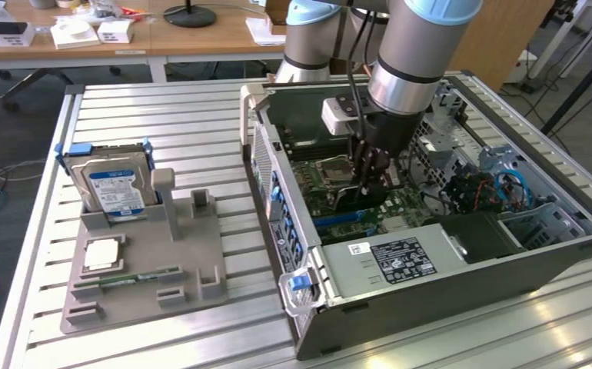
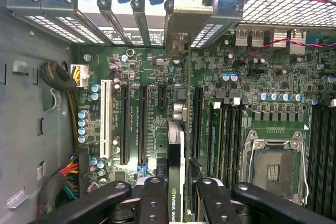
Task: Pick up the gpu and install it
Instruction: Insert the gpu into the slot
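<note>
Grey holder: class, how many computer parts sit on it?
3: a hard drive upright at the far end, a square chip flat mid-holder, a memory stick nearest the camera. More could hide behind the drive.

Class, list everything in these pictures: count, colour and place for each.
computer case: one, dark grey, exterior view's right
motherboard: one, green, inside case
power supply: one, silver, inside case
gpu: one, dark, over motherboard, in hand
tray: one, grey, exterior view's left
hard drive: one, blue-white label, standing in tray
memory stick: one, green, lying in tray
table: one, silver, under everything
arm: one, silver-grey with light blue caps, over the case
hand: one, black, shut on gpu
</note>
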Robot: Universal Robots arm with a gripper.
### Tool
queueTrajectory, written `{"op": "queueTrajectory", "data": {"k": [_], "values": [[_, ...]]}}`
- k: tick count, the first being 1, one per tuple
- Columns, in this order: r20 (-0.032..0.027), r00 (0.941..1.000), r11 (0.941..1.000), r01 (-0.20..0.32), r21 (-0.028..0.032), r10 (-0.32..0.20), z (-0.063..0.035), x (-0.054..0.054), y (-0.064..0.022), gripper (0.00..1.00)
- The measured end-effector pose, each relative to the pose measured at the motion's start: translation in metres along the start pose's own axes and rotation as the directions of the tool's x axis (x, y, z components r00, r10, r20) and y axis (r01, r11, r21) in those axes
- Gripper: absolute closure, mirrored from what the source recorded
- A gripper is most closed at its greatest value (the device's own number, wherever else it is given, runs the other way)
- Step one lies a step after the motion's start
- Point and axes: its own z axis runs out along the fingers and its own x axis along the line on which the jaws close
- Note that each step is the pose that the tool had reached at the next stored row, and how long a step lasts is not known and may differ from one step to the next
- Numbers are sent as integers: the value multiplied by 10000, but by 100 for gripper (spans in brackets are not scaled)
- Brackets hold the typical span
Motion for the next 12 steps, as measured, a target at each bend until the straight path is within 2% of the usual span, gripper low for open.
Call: {"op": "queueTrajectory", "data": {"k": [12], "values": [[0,10000,10000,4,0,-4,2,-6,20,74]]}}
